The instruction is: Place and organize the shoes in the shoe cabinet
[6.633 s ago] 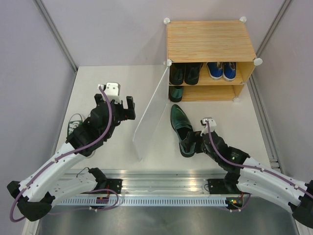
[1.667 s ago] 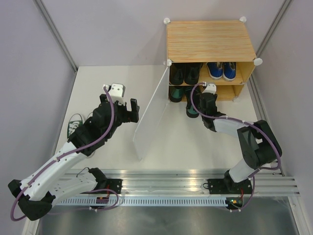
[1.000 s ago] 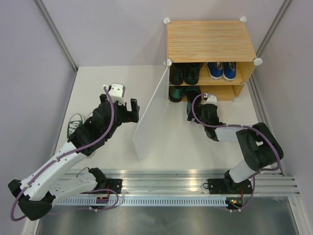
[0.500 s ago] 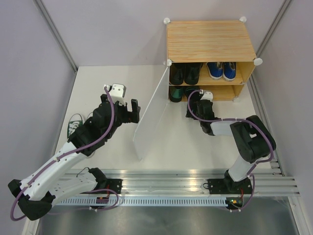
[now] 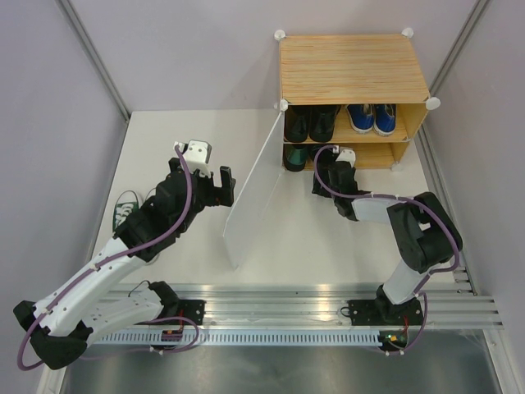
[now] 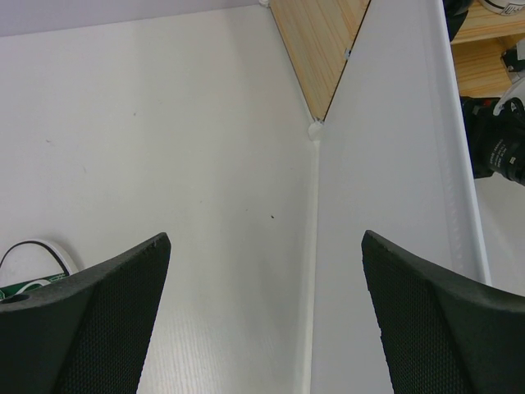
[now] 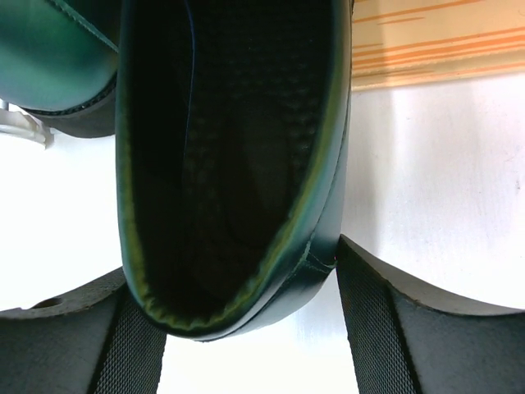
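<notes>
Toe end of the dark green shoe (image 7: 230,123) is cut off at the top of the right wrist view, so only the open heel and the dark lining show. From overhead it's basically buried under the right wrist. Its long axis runs near to far, toe pointing far into the lower shelf of the shoe cabinet (image 5: 353,66), heel sticking out near over the white counter (image 5: 180,131). The right end effector (image 7: 230,258) has a finger on each side of that heel and both look pressed against it, so it reads as a grip on the shoe.

Just left of it on the same shelf is the other dark green shoe (image 7: 49,49), only a slice of it in frame. Upper shelf has the black dress shoes (image 5: 310,121) on the left and the blue sneakers (image 5: 371,117) on the right, heels facing near, toes lost in shadow.

The translucent door panel (image 5: 250,185) is swung open toward the near side. The left end effector (image 6: 264,238) hovers left of it, spread wide with nothing between the fingers. A pair of green white-toed sneakers (image 5: 125,209) lies far left on the counter, half hidden by the left arm.
</notes>
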You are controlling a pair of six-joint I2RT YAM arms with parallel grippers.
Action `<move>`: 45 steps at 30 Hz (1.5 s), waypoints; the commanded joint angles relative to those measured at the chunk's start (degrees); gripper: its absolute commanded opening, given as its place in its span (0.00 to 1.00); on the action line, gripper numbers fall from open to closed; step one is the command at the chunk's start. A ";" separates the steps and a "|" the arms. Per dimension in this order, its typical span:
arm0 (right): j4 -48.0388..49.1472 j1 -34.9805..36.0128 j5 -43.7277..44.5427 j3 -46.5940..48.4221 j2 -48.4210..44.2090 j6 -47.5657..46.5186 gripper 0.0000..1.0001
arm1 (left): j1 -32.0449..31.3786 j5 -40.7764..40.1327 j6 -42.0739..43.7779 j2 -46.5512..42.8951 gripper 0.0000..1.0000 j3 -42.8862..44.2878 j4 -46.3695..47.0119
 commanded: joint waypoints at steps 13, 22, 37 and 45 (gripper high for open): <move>-2.85 -0.12 3.63 12.81 1.62 -2.29 0.20 | -0.25 0.22 1.61 -0.88 1.00 -0.09 2.07; 2.42 -0.03 3.37 12.90 4.26 -4.40 0.19 | -0.34 0.31 1.78 -0.70 1.00 -0.09 2.07; 7.61 -1.70 3.28 13.34 5.58 -3.87 0.15 | -0.42 -0.13 2.14 0.26 1.00 -0.27 2.25; 8.14 -1.87 2.75 15.53 7.95 -3.78 0.14 | -0.42 -0.39 2.31 0.61 1.00 -0.35 2.42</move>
